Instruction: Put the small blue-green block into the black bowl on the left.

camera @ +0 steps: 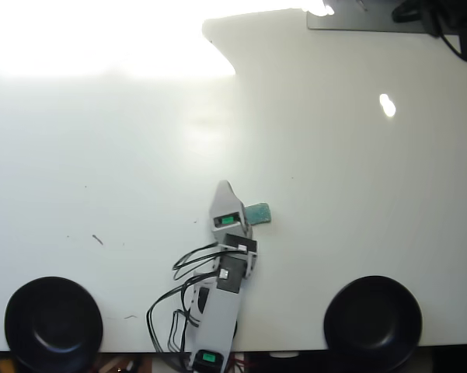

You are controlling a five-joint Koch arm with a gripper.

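In the overhead view the small blue-green block [260, 212] lies on the white table, right of centre. My gripper [224, 189] points up the picture, and its right side reaches the block's left edge, covering a sliver of it. Only one pale pointed jaw shows; the gripper is open, but I cannot say whether it touches the block. The black bowl [53, 322] sits at the bottom left corner, far from both the gripper and the block.
A second, look-alike black bowl [373, 320] stands at the bottom right. Black cables [179, 291] loop out to the left of the arm. Strong glare washes out the top left of the table. A dark object [439, 19] sits at the top right.
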